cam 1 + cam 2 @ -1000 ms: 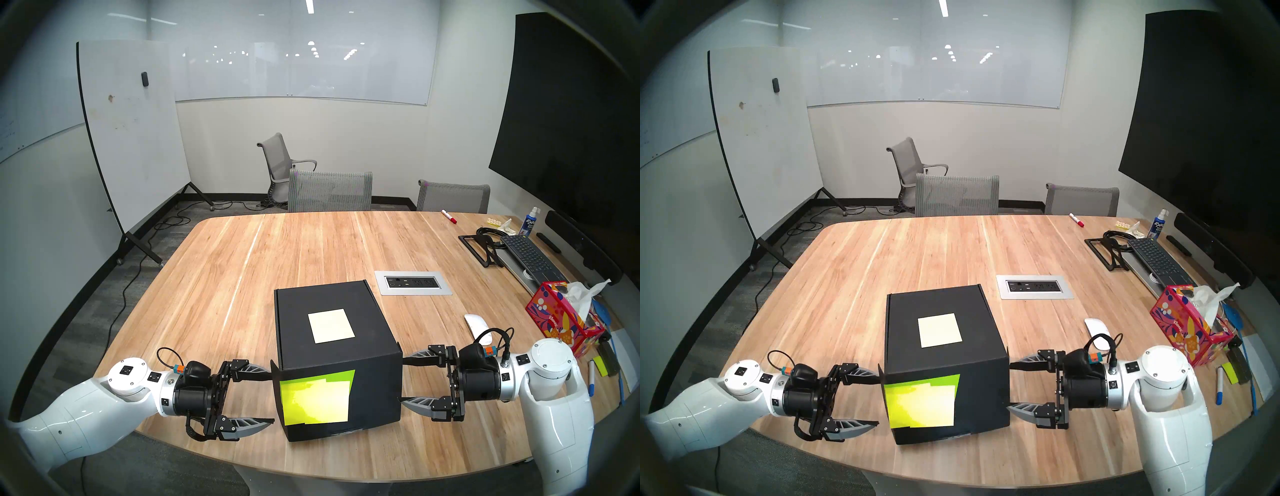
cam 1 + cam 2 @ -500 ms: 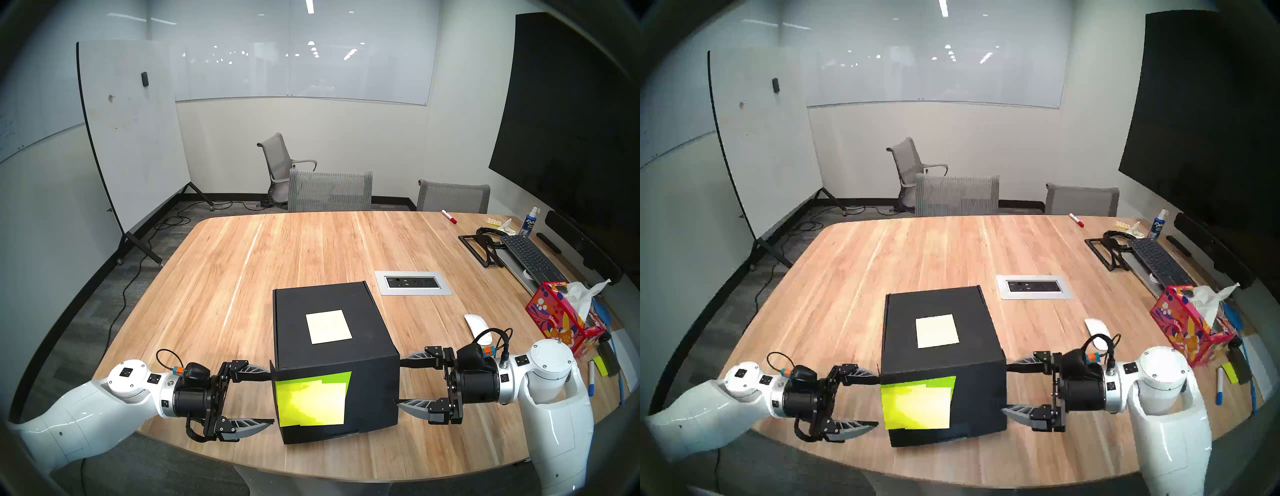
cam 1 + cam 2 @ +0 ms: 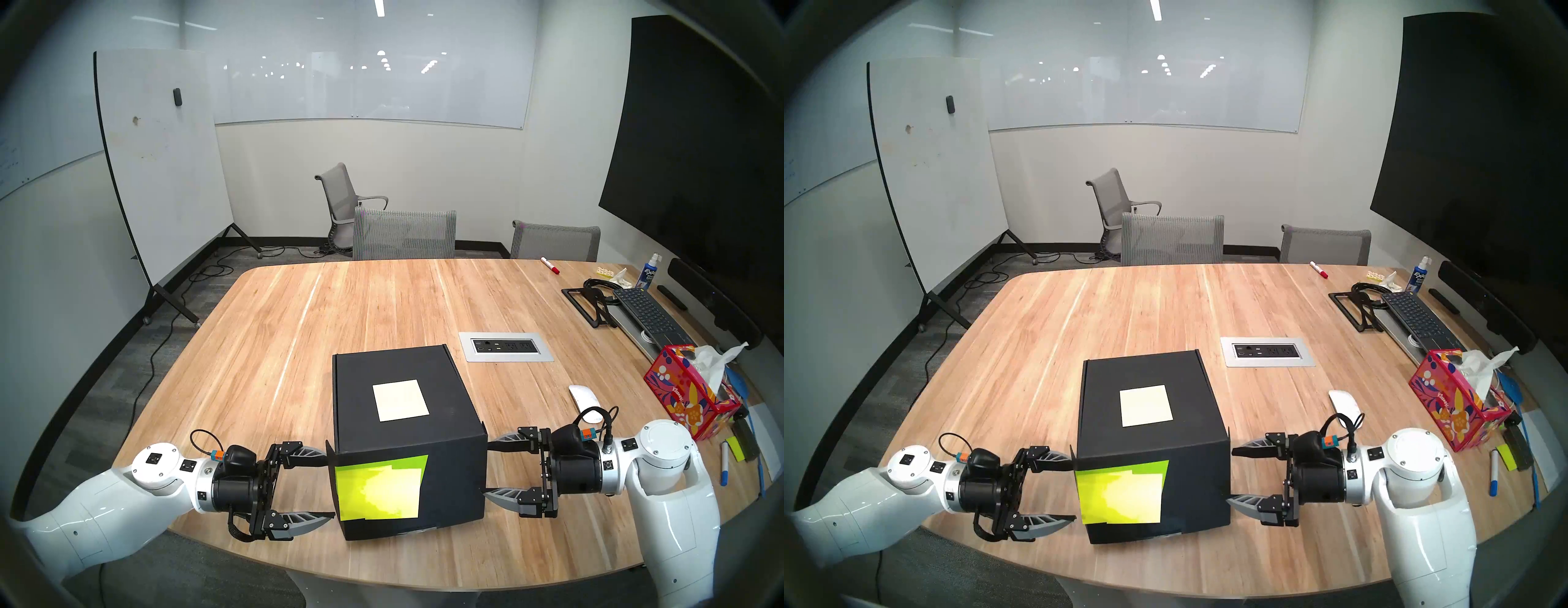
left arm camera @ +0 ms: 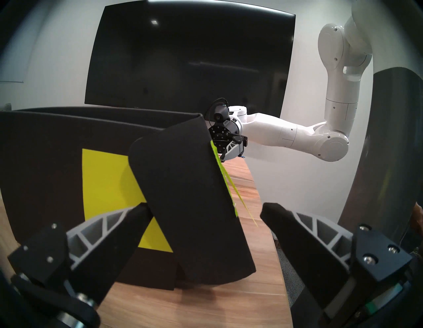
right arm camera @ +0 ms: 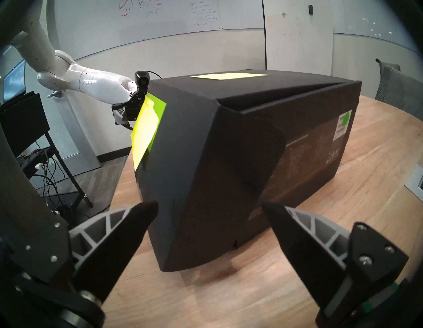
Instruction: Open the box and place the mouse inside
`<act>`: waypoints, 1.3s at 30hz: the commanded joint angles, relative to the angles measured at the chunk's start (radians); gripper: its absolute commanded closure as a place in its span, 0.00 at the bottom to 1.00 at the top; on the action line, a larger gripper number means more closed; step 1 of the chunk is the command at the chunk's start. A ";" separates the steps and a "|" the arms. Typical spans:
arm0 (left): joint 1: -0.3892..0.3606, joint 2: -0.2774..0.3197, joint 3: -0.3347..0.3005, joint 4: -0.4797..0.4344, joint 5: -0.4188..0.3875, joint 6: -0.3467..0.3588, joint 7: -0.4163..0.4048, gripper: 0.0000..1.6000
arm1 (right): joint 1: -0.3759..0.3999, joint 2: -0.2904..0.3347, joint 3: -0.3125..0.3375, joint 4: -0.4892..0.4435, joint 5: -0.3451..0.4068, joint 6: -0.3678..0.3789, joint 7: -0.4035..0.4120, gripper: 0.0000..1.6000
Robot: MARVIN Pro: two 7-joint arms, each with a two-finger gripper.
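Head view: box between open grippers.

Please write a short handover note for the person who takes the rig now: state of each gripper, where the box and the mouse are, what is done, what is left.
Left gripper: open, empty, fingers at the left side of the box, straddling its loose side flap.
Right gripper: open, empty, fingers at the box's right side.
Box: on the table near the front edge, lid closed, pale note on top.
Mouse: on the table, right of the box, just beyond the right wrist, untouched.
Done: both grippers positioned at the box.
Left: open the lid, pick up the mouse, place it inside.
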 commanded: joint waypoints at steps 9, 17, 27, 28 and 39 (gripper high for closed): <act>-0.024 -0.008 0.003 -0.007 -0.001 0.013 -0.006 0.00 | -0.003 -0.020 -0.005 -0.087 0.045 0.064 0.032 0.00; -0.013 0.000 -0.007 -0.023 -0.009 0.019 -0.001 0.00 | 0.000 -0.033 -0.017 -0.115 0.054 0.099 0.032 0.00; 0.010 0.017 -0.027 -0.070 -0.029 0.018 -0.004 0.01 | -0.016 -0.039 0.006 -0.169 0.072 0.149 0.032 0.00; 0.012 0.020 -0.029 -0.077 -0.031 0.019 -0.003 0.01 | -0.020 -0.040 0.009 -0.176 0.074 0.152 0.032 0.00; 0.038 0.041 -0.052 -0.128 -0.046 0.009 0.007 0.04 | -0.060 -0.036 0.036 -0.238 0.106 0.175 0.032 0.00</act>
